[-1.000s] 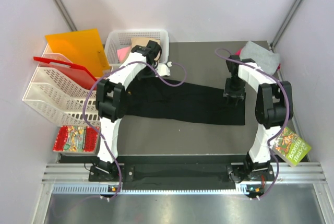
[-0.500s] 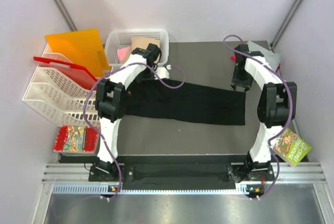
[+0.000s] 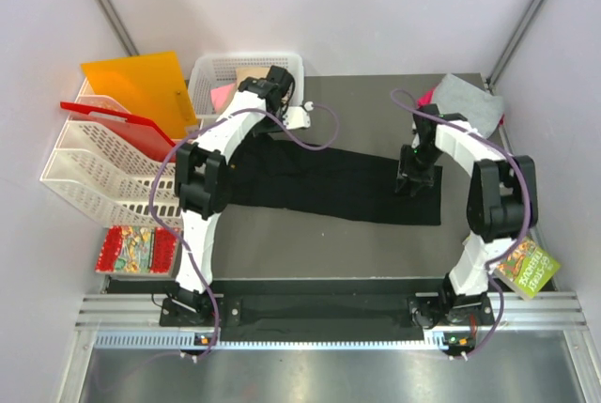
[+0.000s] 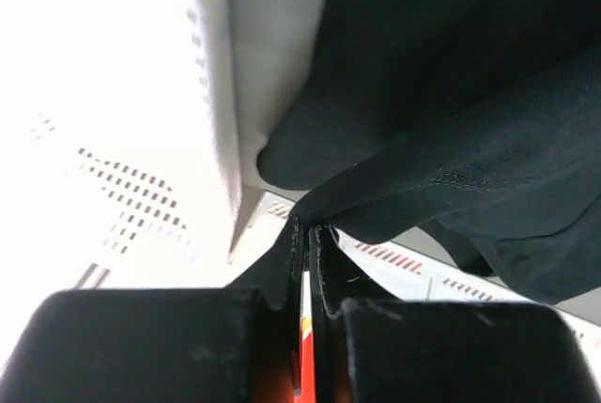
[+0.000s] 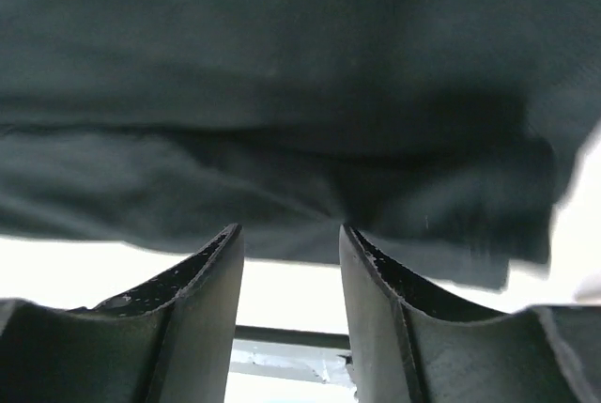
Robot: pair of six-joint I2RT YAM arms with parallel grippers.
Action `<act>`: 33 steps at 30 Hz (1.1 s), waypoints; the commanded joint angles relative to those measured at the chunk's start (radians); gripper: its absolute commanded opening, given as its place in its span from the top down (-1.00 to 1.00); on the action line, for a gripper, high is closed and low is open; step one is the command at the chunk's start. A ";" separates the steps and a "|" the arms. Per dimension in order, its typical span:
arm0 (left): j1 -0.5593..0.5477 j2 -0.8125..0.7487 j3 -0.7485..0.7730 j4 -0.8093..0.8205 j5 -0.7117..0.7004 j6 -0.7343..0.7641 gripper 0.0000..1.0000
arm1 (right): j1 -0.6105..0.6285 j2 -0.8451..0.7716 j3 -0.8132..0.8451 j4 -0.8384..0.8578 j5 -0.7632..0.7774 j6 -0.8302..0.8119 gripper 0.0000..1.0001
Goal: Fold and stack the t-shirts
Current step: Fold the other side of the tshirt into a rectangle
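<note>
The large black t-shirt (image 3: 338, 182) lies as a long folded strip across the middle of the table. My left gripper (image 3: 280, 132) is at its far left edge, shut on a pinched fold of the black cloth (image 4: 394, 187); in the left wrist view the jaws (image 4: 307, 229) are closed with cloth between them. My right gripper (image 3: 410, 182) is over the shirt's right end, open, with the black cloth (image 5: 282, 121) just beyond its fingertips (image 5: 225, 243). A grey t-shirt (image 3: 467, 102) with a pink one (image 3: 427, 98) under it lies at the back right. Tan (image 3: 255, 75) and pink (image 3: 222, 94) shirts sit in a basket.
The white basket (image 3: 246, 63) stands at the back left. An orange plastic sheet (image 3: 141, 88) leans on white stacked trays (image 3: 94, 168). Colourful booklets lie at the front left (image 3: 136, 251) and the front right (image 3: 524, 267). Purple cables loop over both arms.
My right gripper moved slightly forward and left over the black shirt's right end. My left gripper shifted slightly back, still holding the cloth.
</note>
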 commanded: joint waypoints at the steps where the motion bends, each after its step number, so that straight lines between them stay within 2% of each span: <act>1: -0.018 0.014 0.067 0.047 -0.004 -0.052 0.79 | 0.004 0.087 0.025 0.058 -0.032 -0.012 0.10; 2: -0.020 0.008 0.070 0.049 0.003 -0.058 0.29 | 0.004 0.102 0.034 0.061 -0.011 -0.010 0.10; 3: -0.021 0.005 0.064 0.049 0.006 -0.073 0.05 | 0.004 0.131 0.057 0.064 -0.001 -0.010 0.11; 6: -0.021 -0.026 0.020 0.055 -0.009 -0.091 -0.97 | 0.004 0.176 0.097 0.058 0.034 -0.009 0.13; 13: 0.008 -0.187 -0.161 0.026 0.015 -0.116 -0.98 | 0.004 0.205 0.097 0.063 0.084 -0.006 0.15; 17: 0.008 -0.272 -0.187 -0.162 0.118 -0.165 -0.98 | 0.002 0.214 0.096 0.077 0.124 0.004 0.15; 19: 0.008 -0.297 -0.268 -0.186 0.151 -0.184 -0.98 | -0.004 0.219 0.093 0.092 0.155 0.011 0.15; 24: 0.008 -0.369 -0.544 -0.073 0.159 -0.210 -0.98 | -0.008 0.260 0.093 0.103 0.178 0.033 0.17; 26: 0.006 -0.356 -0.557 -0.069 0.168 -0.234 -0.98 | -0.011 0.267 0.120 0.078 0.190 0.037 0.19; 33: 0.005 -0.273 -0.456 -0.126 0.233 -0.288 -0.98 | -0.013 0.191 0.255 0.045 0.161 0.085 0.20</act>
